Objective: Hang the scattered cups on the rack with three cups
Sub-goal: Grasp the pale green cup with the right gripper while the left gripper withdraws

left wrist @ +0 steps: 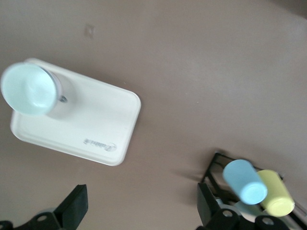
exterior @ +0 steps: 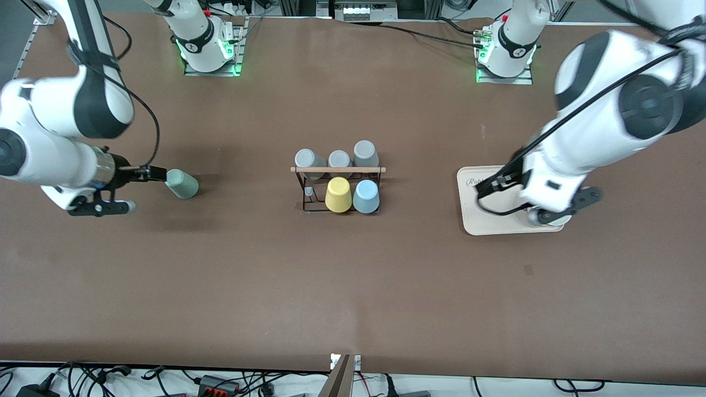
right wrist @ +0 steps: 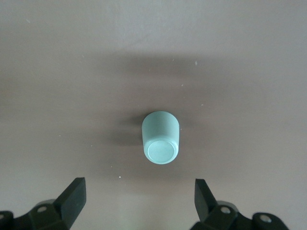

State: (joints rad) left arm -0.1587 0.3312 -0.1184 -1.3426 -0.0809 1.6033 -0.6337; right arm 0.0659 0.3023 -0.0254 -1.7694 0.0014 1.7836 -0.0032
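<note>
I can make out only one marking: a script brand logo printed on the flat cream rectangular tray (exterior: 499,223), beginning "Ru"; the rest I cannot read.

front: left arm hides cream tray (exterior: 485,220) corner | rack (exterior: 337,170) pegs indistinct
</note>
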